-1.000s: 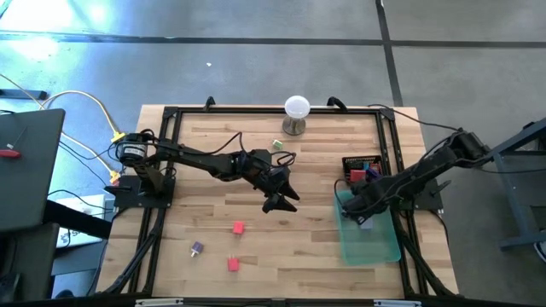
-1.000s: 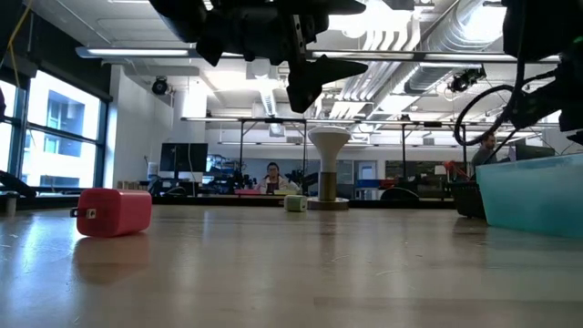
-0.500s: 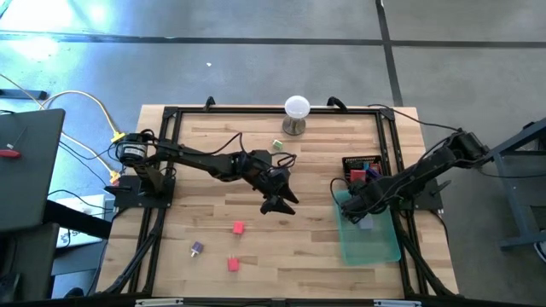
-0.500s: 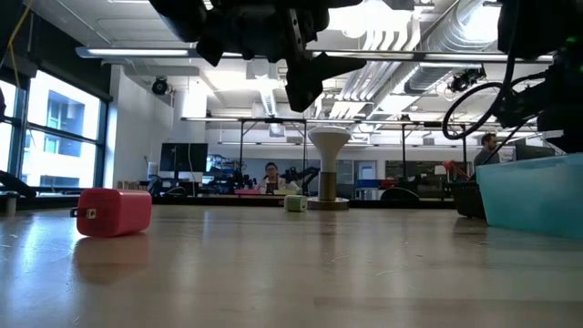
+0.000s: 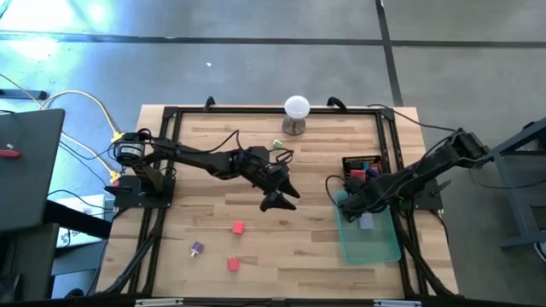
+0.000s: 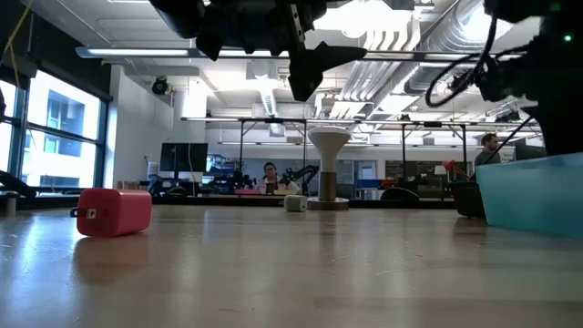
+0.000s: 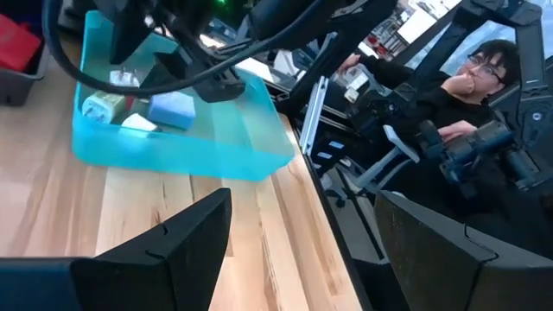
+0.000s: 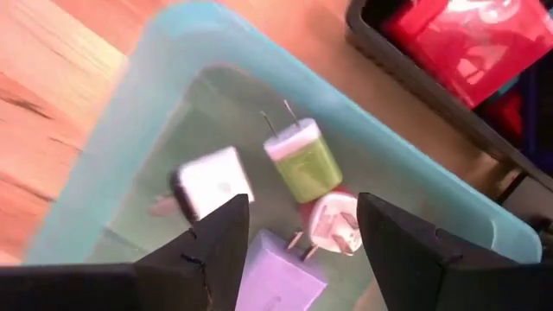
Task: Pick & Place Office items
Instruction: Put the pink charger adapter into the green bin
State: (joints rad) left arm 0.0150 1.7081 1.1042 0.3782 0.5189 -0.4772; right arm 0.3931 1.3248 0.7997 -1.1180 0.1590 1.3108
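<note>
My left gripper (image 5: 280, 199) hangs open above the middle of the table, with nothing between its fingers (image 7: 302, 216). My right gripper (image 5: 343, 198) is open over the far left corner of the translucent green tray (image 5: 368, 230). Its wrist view looks down on a white piece (image 8: 212, 183), a pale green piece (image 8: 302, 160), a round white piece (image 8: 335, 223) and a lavender piece (image 8: 281, 276), all lying on the tray's floor. Two red pieces (image 5: 238, 228) (image 5: 232, 264), a purple piece (image 5: 197, 248) and a pale green piece (image 5: 277, 144) lie on the wood.
A white ball on a metal stand (image 5: 296, 111) stands at the far edge. A black bin (image 5: 363, 166) with red and blue pieces sits just beyond the tray. A black frame runs round the table. A person (image 7: 484, 95) sits past the near edge.
My right gripper has risen and drawn back from the tray's middle toward its far left corner. My left gripper has hardly moved.
</note>
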